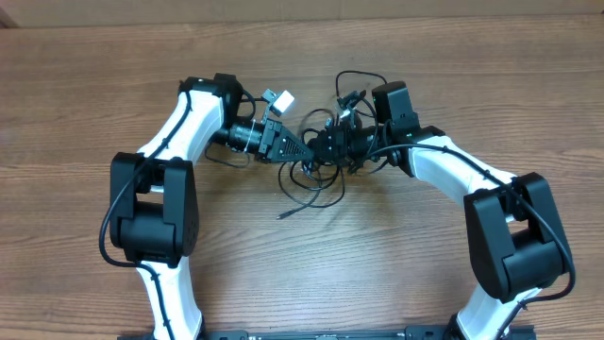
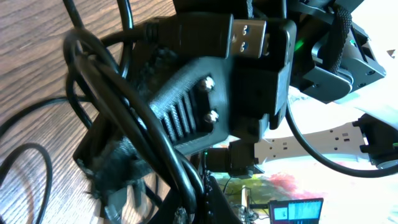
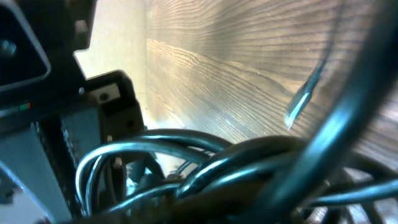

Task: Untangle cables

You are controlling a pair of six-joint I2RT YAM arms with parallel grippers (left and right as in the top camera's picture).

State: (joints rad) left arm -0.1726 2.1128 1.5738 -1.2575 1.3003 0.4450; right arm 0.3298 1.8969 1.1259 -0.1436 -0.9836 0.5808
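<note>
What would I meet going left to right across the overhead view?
In order: left arm → left end effector → cables → right arm. The right end effector overlaps the cables, so I leave it out.

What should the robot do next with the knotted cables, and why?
Probably ease the two claws slowly apart. The left claw and right claw sit close together, both apparently shut on the cables, which are bunched in a knot between them with loops spilling onto the table. A gentle pull should loosen it.
</note>
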